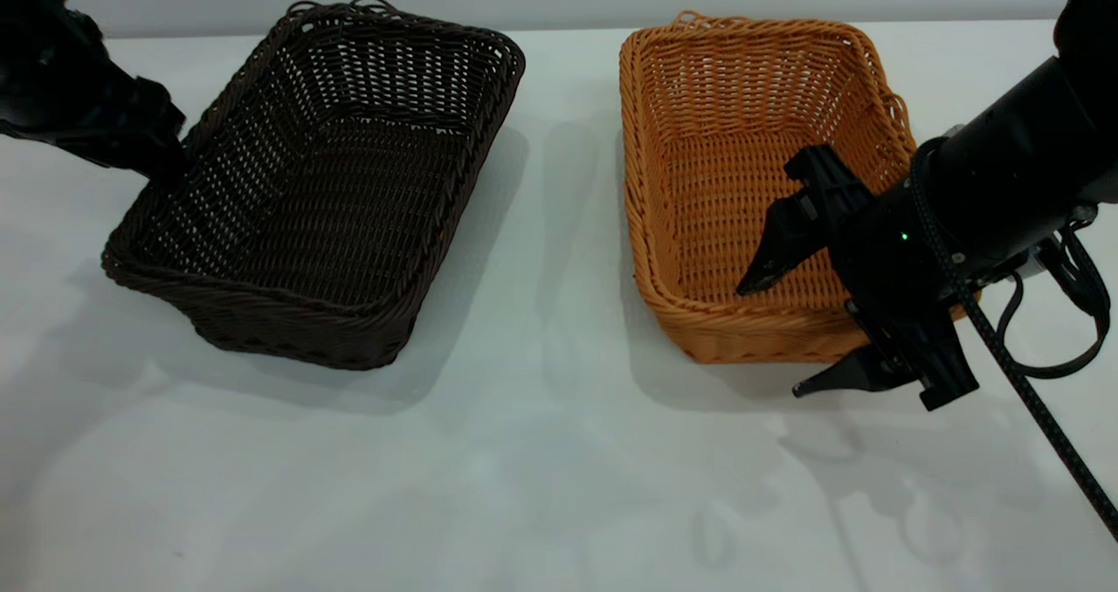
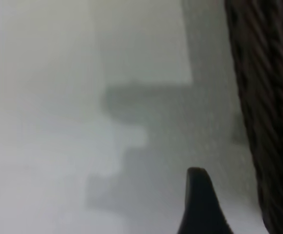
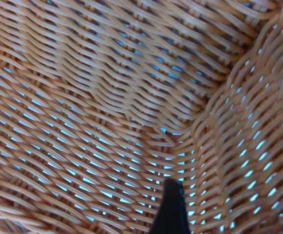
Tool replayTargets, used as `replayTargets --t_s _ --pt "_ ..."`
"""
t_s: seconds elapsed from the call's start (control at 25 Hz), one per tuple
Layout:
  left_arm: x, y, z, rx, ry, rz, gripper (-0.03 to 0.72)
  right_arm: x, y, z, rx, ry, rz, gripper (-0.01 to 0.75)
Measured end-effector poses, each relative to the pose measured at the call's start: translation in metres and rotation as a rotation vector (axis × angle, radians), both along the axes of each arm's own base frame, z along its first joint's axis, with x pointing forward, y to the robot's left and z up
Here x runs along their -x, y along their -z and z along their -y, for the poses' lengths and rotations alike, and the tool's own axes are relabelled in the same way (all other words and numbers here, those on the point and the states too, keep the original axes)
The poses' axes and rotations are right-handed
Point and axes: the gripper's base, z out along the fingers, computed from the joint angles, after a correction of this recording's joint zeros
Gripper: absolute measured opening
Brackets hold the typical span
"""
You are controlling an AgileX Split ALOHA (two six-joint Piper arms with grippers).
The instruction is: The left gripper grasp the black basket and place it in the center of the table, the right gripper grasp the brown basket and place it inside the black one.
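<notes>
The black basket (image 1: 323,190) stands on the white table (image 1: 541,470) at the left. My left gripper (image 1: 169,166) is at its left rim. In the left wrist view one finger (image 2: 199,204) hangs outside the dark wall (image 2: 268,97) with a gap between them; the other finger is hidden. The brown basket (image 1: 734,120) stands at the right. My right gripper (image 1: 773,339) is open and straddles its near wall by the near right corner, one finger inside and one outside. The right wrist view shows the inner finger (image 3: 169,209) over the orange weave (image 3: 107,97).
The two baskets stand side by side with a strip of bare table (image 1: 568,225) between them. The wide front part of the table lies bare. The right arm's braided cable (image 1: 1039,409) hangs down at the right edge.
</notes>
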Motion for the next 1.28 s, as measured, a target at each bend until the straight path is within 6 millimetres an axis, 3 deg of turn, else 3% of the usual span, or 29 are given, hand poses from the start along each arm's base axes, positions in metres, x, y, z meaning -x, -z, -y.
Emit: replayTargets --t_s 0.28,0.48,0.64,0.84,0.92,1.28 --pt "-0.001 0.038 0.000 -0.001 -0.031 -0.050 0.378 0.000 0.001 0.001 0.009 0.003 -0.003 0.550" --pt "-0.001 0.044 0.000 -0.001 -0.035 -0.065 0.333 0.003 0.011 0.004 0.038 0.021 -0.035 0.512" --pt "-0.001 0.044 0.003 -0.001 -0.027 -0.061 0.246 0.003 0.015 0.007 0.076 0.036 -0.042 0.398" --pt "-0.001 0.043 0.004 0.003 -0.035 -0.060 0.131 0.002 0.015 0.008 0.076 0.065 -0.047 0.135" --pt "-0.001 0.043 0.004 0.003 -0.036 -0.059 0.107 0.000 0.013 0.007 0.074 0.047 -0.033 0.068" --pt "-0.002 0.042 0.007 -0.009 -0.003 -0.045 0.087 0.001 0.011 0.007 0.051 0.035 -0.030 0.065"
